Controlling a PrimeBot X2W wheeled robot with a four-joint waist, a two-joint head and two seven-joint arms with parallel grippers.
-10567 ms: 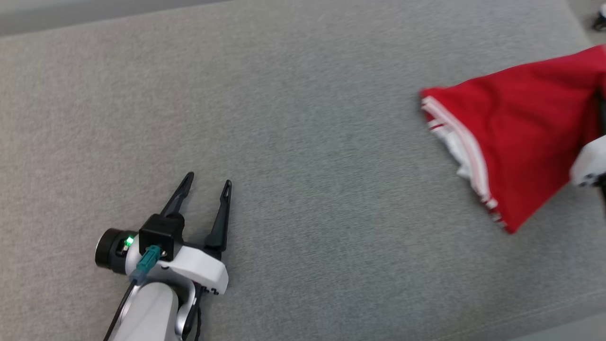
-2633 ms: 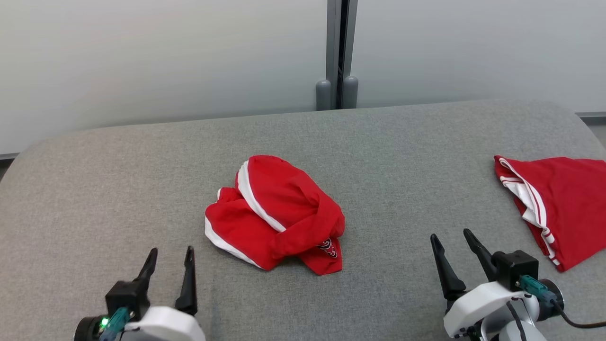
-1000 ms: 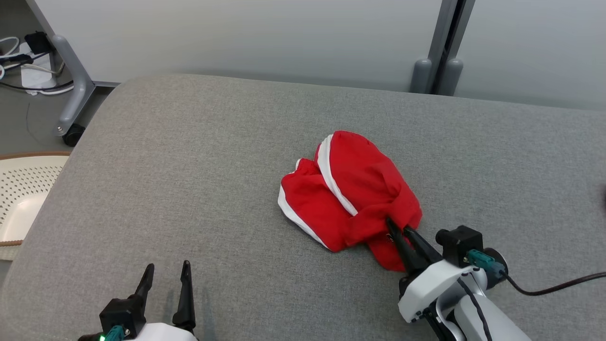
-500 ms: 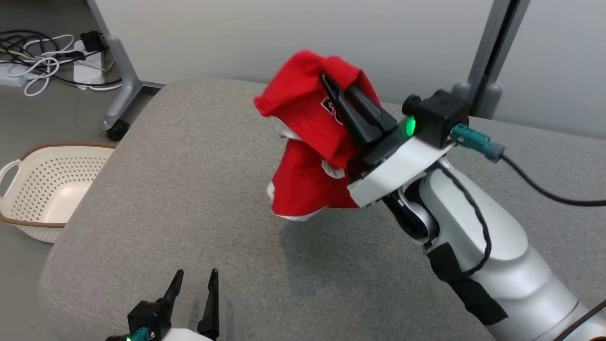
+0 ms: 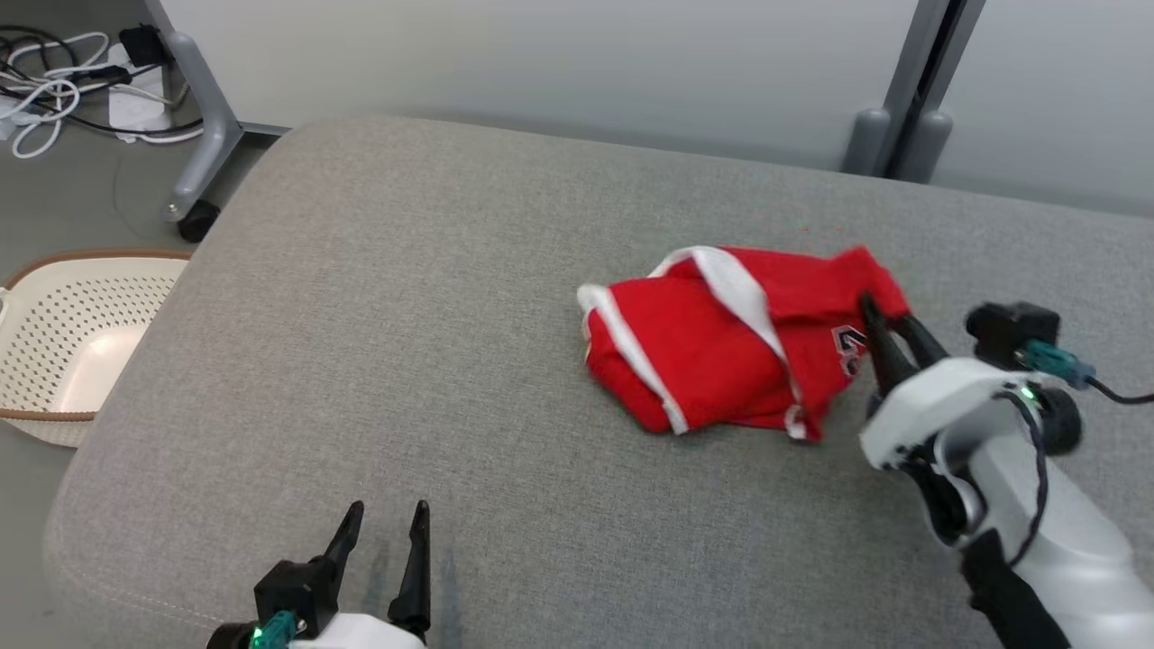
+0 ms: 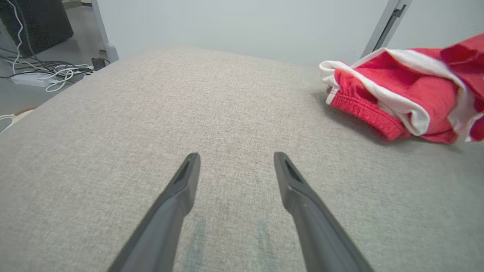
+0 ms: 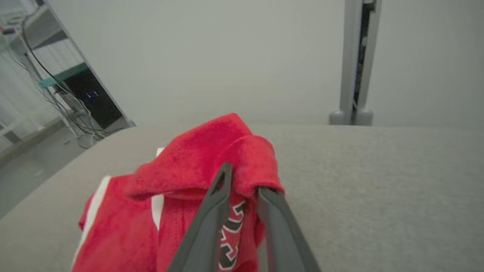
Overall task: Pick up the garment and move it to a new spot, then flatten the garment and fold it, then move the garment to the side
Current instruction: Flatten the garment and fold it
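Note:
The garment is a pair of red shorts with white stripes and a dark printed logo, lying crumpled on the grey padded surface, right of centre. My right gripper is at the garment's right edge, shut on a fold of red cloth. In the right wrist view that fold of the garment drapes over the tips of the right gripper. My left gripper stands open near the front edge, holding nothing. In the left wrist view the left gripper points over bare surface, with the garment at the upper right.
A cream perforated basket sits on the floor beyond the surface's left edge. Cables and a wheeled metal leg are at the far left. A grey post stands behind the surface. Bare surface stretches left of the garment.
Half a second ago my right gripper held the garment high in the air; now it is lowered and the garment rests on the surface, farther right. The camera has also shifted.

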